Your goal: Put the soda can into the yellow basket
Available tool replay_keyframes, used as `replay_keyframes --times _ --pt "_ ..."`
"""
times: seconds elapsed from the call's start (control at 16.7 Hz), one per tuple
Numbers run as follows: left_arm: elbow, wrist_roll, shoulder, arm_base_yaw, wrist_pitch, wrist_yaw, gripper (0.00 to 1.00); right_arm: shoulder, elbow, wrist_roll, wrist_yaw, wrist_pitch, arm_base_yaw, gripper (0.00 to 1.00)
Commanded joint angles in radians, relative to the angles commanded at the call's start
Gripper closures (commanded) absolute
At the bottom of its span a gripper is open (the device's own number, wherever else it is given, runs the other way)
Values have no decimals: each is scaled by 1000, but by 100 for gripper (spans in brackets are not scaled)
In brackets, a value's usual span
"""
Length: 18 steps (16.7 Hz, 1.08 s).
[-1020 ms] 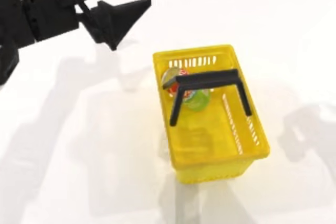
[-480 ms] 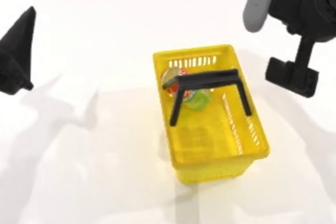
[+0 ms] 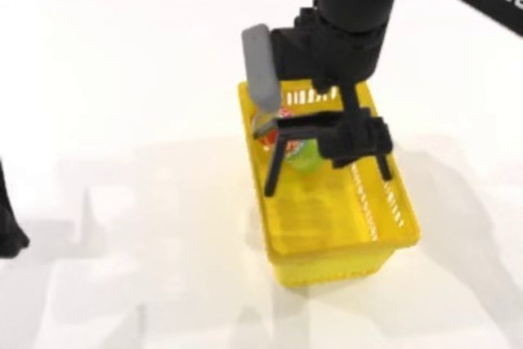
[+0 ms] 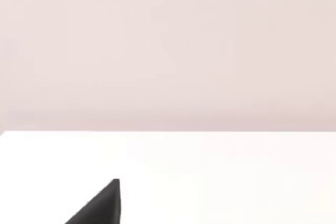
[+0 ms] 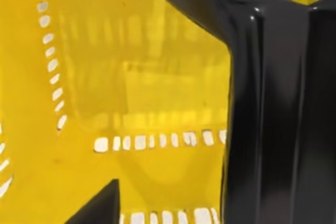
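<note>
A white table (image 3: 122, 79) meets a pale pinkish wall (image 4: 168, 45).

soda can (image 3: 288, 138) mostly hidden, right end effector (image 3: 356, 140) fingers perhaps obscured

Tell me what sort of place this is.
Likely a rendered test tabletop, not a real room: a bare white table, one yellow basket holding a soda can, and the right gripper above it.

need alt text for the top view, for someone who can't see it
Seen from above, the right gripper reaches down at the black handle of the yellow basket in the middle of a white table. The soda can lies inside the basket under the handle. The left gripper sits parked at the table's left edge.
</note>
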Motion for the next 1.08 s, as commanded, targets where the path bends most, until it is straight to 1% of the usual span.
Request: replay_keyframes --times 0.12,0.18,0.54,0.84,1.08 --pt "-46 7 -55 7 -35 -33 0 51 49 -25 -1 -36 18 0" --pt "-56 8 -66 8 -43 -39 0 61 59 -30 -2 -43 21 0" --pt "-57 8 -66 8 -43 -39 0 61 55 -31 -2 -39 18 0" --pt "-57 8 -66 8 -43 -39 0 45 -41 -30 -2 40 22 0" --pt "-57 8 -66 8 -43 -39 0 44 -49 -30 -2 47 22 0"
